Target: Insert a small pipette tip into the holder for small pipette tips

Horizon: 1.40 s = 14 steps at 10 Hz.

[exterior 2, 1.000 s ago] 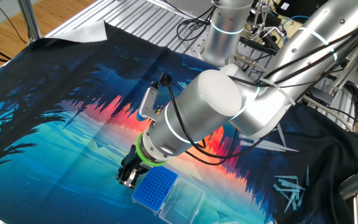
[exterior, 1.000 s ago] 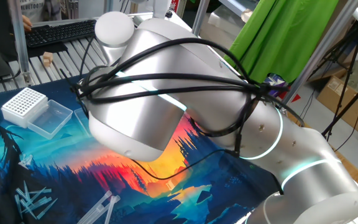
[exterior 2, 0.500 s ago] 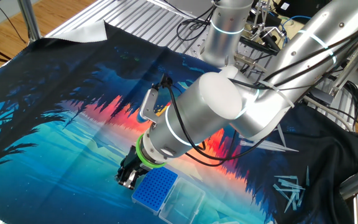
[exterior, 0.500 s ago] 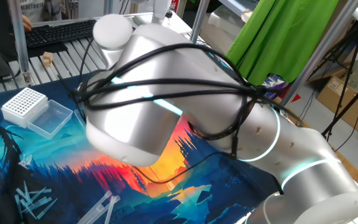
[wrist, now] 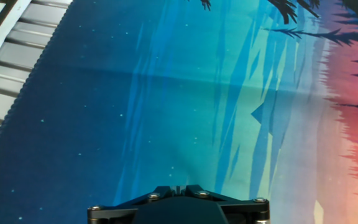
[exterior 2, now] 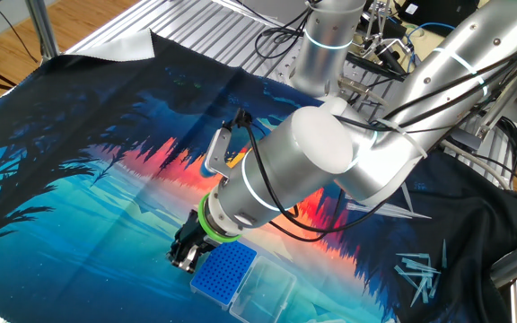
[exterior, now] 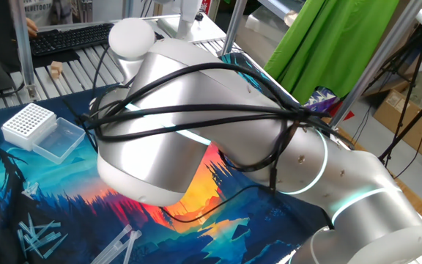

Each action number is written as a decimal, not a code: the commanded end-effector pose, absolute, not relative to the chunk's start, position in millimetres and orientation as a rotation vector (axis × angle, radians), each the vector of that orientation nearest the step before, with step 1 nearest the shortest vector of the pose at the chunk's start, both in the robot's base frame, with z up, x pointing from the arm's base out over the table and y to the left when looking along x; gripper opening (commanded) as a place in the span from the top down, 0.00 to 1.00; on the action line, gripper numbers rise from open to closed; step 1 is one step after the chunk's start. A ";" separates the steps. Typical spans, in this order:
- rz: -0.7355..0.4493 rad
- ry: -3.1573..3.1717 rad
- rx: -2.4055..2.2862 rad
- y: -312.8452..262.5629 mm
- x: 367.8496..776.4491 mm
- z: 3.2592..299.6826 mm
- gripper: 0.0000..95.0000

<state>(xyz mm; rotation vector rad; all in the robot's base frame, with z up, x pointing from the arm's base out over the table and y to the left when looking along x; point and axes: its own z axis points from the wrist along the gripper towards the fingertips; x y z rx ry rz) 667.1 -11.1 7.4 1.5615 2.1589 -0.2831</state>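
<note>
The holder for small pipette tips [exterior 2: 224, 270] is a blue rack with fine holes near the mat's front edge, its clear lid [exterior 2: 264, 292] open to its right. My gripper [exterior 2: 185, 258] points down at the rack's left end, close above the mat. Its fingers look closed together. In the hand view only the gripper's dark base [wrist: 178, 208] shows over blue mat, with no rack in sight. No small pipette tip shows between the fingers in any view. Loose tips [exterior 2: 420, 269] lie on the dark cloth at the right.
The arm's big white links [exterior: 174, 139] fill the middle of one fixed view. A bigger white gridded rack [exterior: 28, 123] with a clear lid [exterior: 58, 139] stands at the far left, and larger loose tips [exterior: 39, 235] lie near it. A metal slatted table edge [wrist: 5, 74] borders the mat.
The arm's upper links have shifted slightly to the left and down in one fixed view. The gripper has stayed at the blue rack's left end.
</note>
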 end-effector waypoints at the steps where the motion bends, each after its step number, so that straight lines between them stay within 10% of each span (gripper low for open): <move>1: -0.282 2.160 1.563 -10.8 666.9 6.9 1.00; 2: -0.279 2.163 1.563 -11.0 667.1 7.2 0.80; 11: -0.267 2.156 1.576 -10.5 667.7 4.1 0.80; 12: -0.267 2.157 1.574 -10.6 667.8 3.8 1.00; 14: -0.268 2.154 1.572 -10.7 668.0 2.3 1.00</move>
